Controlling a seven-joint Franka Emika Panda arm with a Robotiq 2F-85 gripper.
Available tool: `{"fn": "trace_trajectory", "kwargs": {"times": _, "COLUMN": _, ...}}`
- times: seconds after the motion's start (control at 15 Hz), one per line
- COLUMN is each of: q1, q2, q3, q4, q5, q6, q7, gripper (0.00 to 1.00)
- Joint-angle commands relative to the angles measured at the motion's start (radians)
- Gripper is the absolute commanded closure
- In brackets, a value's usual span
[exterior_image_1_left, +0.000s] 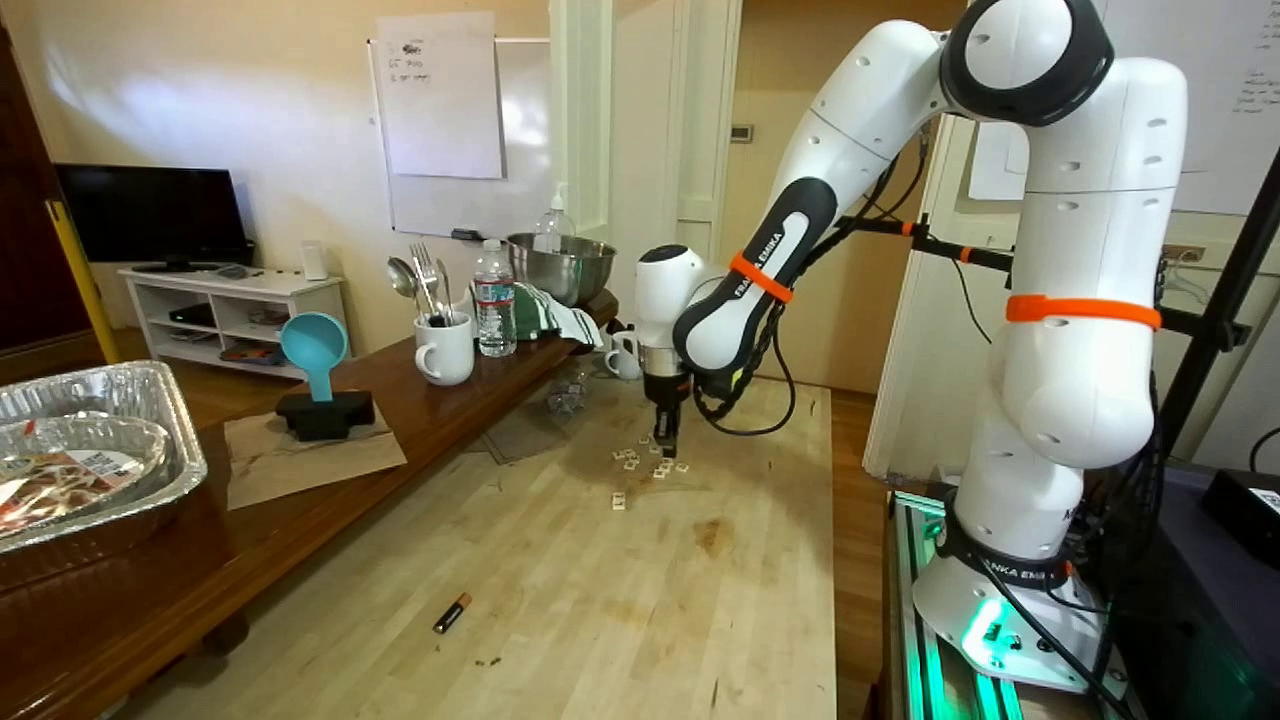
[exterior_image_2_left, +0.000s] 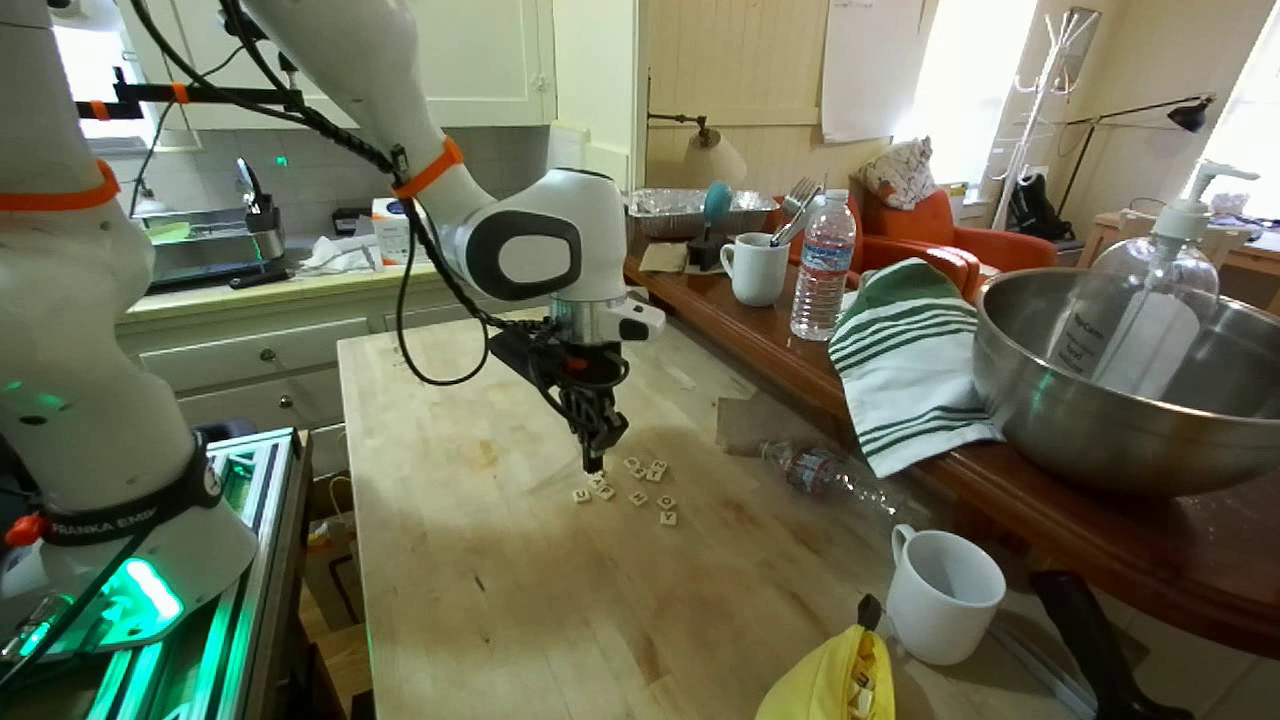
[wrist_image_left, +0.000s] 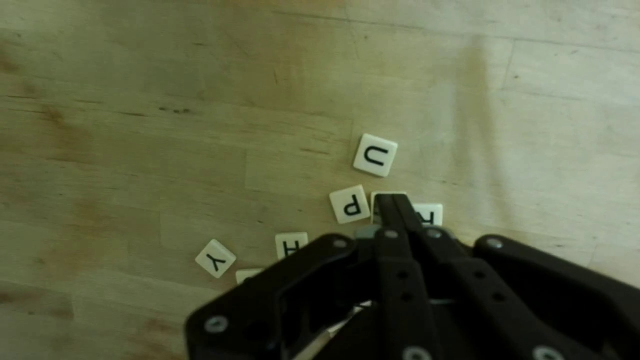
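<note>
Letter tiles (wrist_image_left: 349, 204) lie loose on the bench (wrist_image_left: 150, 165), no order evident so far; the hand (wrist_image_left: 392, 198) is closed tight, empty, perhaps touching one beneath.

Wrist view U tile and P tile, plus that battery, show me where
U tile (wrist_image_left: 375, 155), wrist view, lettered face.
P tile (wrist_image_left: 350, 204), wrist view, lettered face.
Battery (exterior_image_1_left: 452, 613), in an exterior view, middle of casing.

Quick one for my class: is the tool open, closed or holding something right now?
Tool: closed, with nothing visible in its grip, its tips close to the letter tiles.
</note>
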Motion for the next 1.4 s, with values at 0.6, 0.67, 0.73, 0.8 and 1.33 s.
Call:
{"fn": "trace_trajectory", "kwargs": {"times": 0.6, "q1": -0.012, "q2": -0.015, "q3": -0.005, "q4": -0.041, "q5": -0.014, "q6": 0.039, "q7": -0.03, "gripper": 1.0}}
{"fn": "trace_trajectory", "kwargs": {"times": 0.67, "q1": -0.012, "q2": -0.015, "q3": -0.005, "q4": -0.041, "q5": -0.012, "q6": 0.04, "q7": -0.031, "gripper": 1.0}}
{"fn": "trace_trajectory", "kwargs": {"times": 0.73, "q1": -0.013, "q2": -0.015, "q3": -0.004, "q4": -0.041, "q5": -0.009, "q6": 0.043, "q7": -0.033, "gripper": 1.0}}
{"fn": "trace_trajectory", "kwargs": {"times": 0.8, "q1": -0.014, "q2": -0.013, "q3": -0.004, "q4": -0.041, "q5": -0.007, "q6": 0.046, "q7": -0.035, "gripper": 1.0}}
{"fn": "trace_trajectory", "kwargs": {"times": 1.33, "q1": -0.029, "q2": 0.039, "q3": -0.003, "q4": -0.025, "q5": 0.032, "q6": 0.143, "q7": -0.06, "gripper": 1.0}}
